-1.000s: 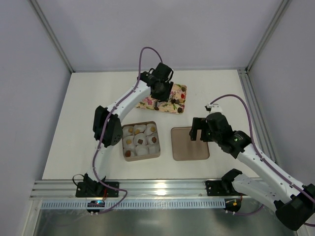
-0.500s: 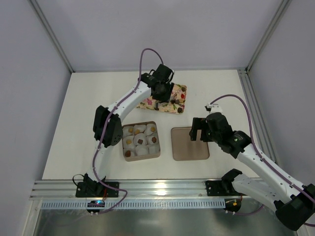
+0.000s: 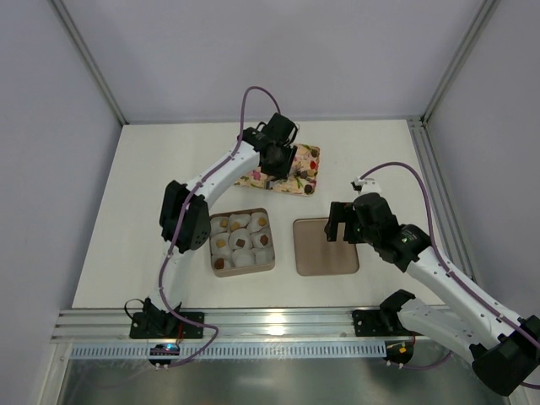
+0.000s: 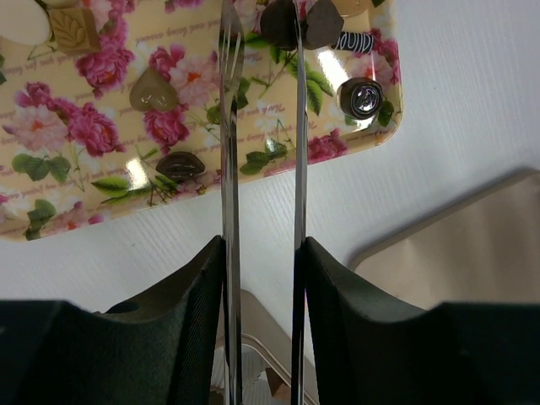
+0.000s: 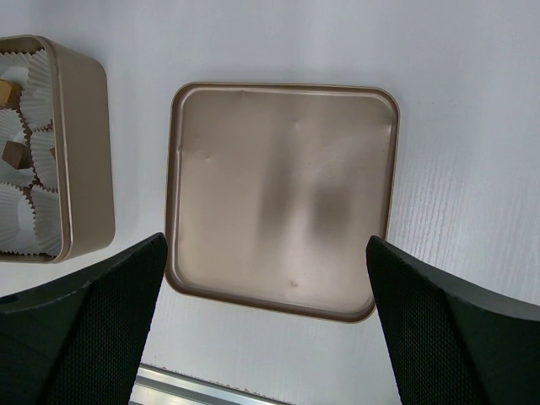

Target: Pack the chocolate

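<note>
The left gripper (image 4: 261,51), blades half-closed, was poised above a dark chocolate (image 4: 278,21) on the floral tray (image 4: 51,181). The right gripper (image 5: 266,287), fully spread and empty, hovered above the lid (image 5: 283,169).

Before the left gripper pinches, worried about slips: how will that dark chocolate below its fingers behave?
The dark chocolate looks small, rounded and glossy, so it may twist or slip between the thin metal fingers. On the shiny floral tray, a nudge would probably slide it.
</note>
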`<state>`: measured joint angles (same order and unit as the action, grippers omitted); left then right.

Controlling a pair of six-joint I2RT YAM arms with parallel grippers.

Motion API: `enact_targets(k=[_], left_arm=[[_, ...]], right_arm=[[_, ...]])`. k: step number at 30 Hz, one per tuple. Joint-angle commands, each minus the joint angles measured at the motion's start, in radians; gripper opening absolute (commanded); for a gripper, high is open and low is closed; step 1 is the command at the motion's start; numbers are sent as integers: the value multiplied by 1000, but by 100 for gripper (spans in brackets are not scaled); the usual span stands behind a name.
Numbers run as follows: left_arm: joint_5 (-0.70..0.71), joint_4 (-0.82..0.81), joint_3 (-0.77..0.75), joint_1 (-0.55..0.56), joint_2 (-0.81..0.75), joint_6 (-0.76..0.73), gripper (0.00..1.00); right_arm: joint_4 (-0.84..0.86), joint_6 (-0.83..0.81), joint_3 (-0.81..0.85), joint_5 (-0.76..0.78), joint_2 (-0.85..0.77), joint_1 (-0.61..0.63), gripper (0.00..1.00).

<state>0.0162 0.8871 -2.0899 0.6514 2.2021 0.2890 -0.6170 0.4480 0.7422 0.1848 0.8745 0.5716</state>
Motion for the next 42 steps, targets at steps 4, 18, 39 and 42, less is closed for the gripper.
enact_targets(k=[4,18,39,42], left_arm=[[-40,-13,-22,1,7,-10,38],[-55,29,-75,1,50,-11,33],[18,93,-116,1,-8,-30,31],[18,124,-137,1,2,-36,32]], right_arm=[[19,3,-7,15,-19,-7,100],[23,-5,-3,10,-9,-12,100],[30,-2,6,-2,-2,-12,100],[28,-2,6,-1,-3,-13,100]])
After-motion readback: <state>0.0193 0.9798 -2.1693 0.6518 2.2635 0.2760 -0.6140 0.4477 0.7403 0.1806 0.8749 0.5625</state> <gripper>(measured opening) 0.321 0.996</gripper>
